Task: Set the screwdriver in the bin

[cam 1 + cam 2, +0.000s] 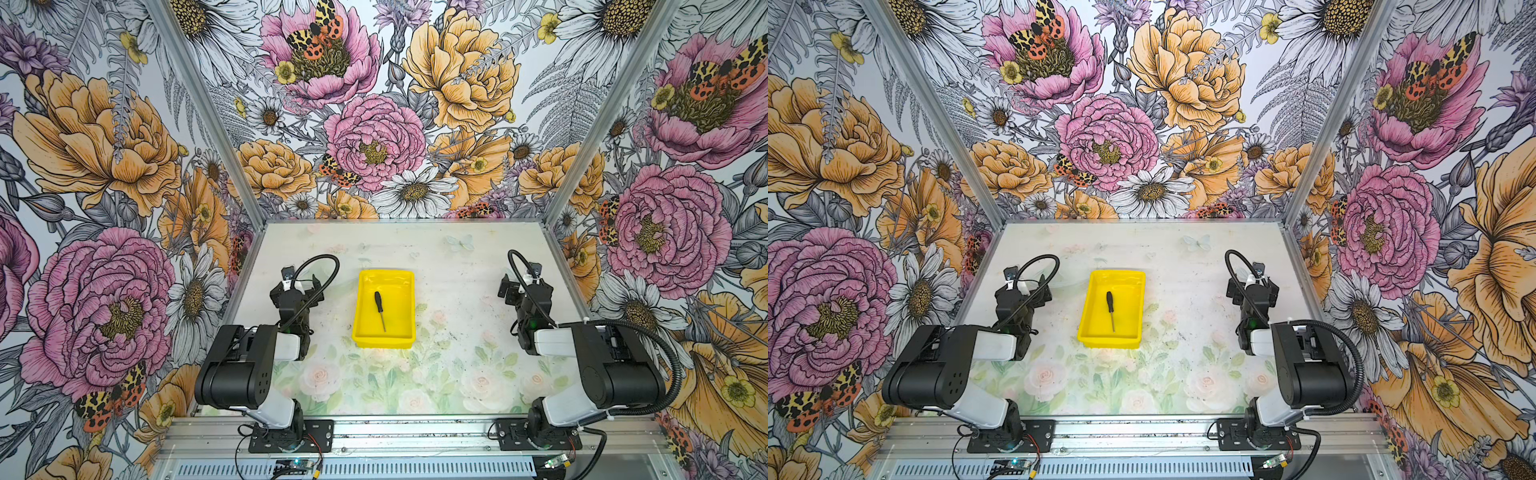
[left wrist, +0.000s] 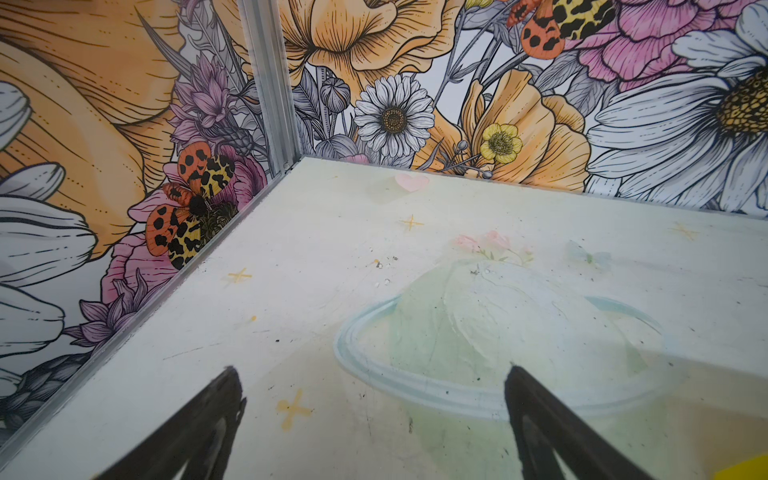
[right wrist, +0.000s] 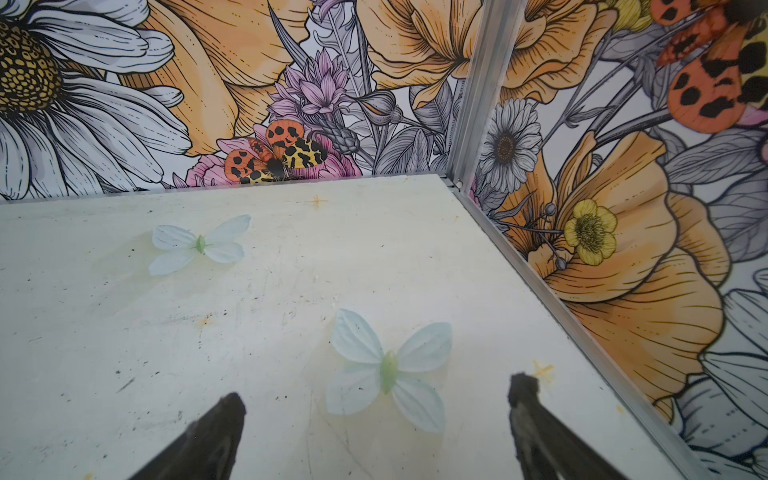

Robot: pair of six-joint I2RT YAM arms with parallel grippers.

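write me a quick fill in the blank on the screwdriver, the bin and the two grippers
1. The screwdriver lies flat inside the ____ bin.
2. The screwdriver's handle is ____ in colour.
3. The left gripper and the right gripper both have their fingers ____, with nothing held.
4. In both top views the bin sits ____ the two grippers.

Missing words: yellow, black, open, between.

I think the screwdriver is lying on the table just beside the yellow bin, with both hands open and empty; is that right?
Not quite: the screwdriver lies inside the yellow bin, on its floor, not beside it, as both top views show. The rest holds: the left hand and the right hand are open and empty.
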